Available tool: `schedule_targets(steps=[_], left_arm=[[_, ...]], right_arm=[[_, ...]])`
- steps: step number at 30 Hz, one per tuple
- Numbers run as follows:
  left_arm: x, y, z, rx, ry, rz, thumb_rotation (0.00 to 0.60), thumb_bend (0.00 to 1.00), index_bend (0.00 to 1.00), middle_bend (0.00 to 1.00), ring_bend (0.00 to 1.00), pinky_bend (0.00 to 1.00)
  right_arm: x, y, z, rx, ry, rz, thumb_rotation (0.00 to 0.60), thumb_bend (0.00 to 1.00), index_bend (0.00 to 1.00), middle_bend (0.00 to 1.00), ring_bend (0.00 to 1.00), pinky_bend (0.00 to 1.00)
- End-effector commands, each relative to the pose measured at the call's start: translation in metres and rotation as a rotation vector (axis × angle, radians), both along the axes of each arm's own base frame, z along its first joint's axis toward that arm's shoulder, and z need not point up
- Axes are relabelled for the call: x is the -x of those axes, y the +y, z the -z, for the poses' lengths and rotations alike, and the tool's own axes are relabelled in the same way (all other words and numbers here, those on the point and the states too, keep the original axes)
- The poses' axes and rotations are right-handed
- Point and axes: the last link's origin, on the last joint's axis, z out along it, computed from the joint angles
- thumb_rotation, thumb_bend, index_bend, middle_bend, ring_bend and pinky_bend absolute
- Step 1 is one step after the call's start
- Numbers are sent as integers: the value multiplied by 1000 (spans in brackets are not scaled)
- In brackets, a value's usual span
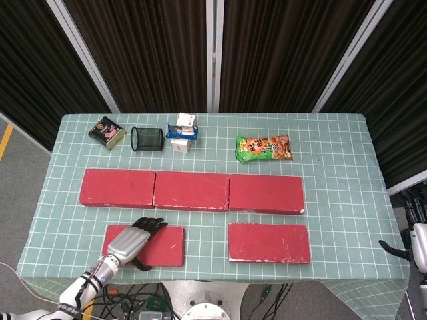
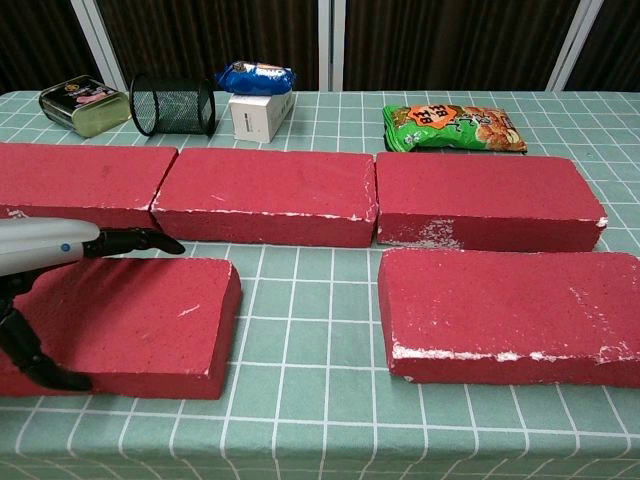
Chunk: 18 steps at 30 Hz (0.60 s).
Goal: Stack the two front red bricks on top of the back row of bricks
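The front left red brick (image 1: 167, 245) (image 2: 150, 315) lies flat near the table's front edge. My left hand (image 1: 130, 241) (image 2: 45, 248) spans it from above: the fingers (image 2: 135, 240) hook over its far edge and the thumb (image 2: 42, 365) presses its near face. To its right the front right red brick (image 1: 269, 243) (image 2: 505, 312) lies untouched. Behind both, the back row of three red bricks (image 1: 191, 191) (image 2: 265, 195) runs end to end. My right hand (image 1: 417, 243) hangs off the table's right edge, holding nothing, thumb sticking out.
Along the far side stand a tin (image 1: 107, 131), a black mesh cup (image 1: 147, 139), a white box with a blue packet on it (image 1: 182, 133) and a green snack bag (image 1: 263, 147). Checked cloth (image 1: 340, 200) shows between and right of the bricks.
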Motion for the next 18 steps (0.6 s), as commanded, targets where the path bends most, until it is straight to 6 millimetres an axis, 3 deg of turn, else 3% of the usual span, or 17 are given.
schedule_targets(steps=[1,15,18], left_arm=[[1,0,1,11,5,-7,600,0,35,14,0,0],[2,5,5,6,10,-4,600,0,34,65,1,0],[2,5,5,7,11,-3,600,4,35,110,48,0]], right_arm=[[0,0,0,-1,-1,0,600,11,0,0,0,0],[4,0,0,2,-5,11,600,13,0,0,0,0],[4,0,0,3,-6,12,600,13,0,0,0,0]])
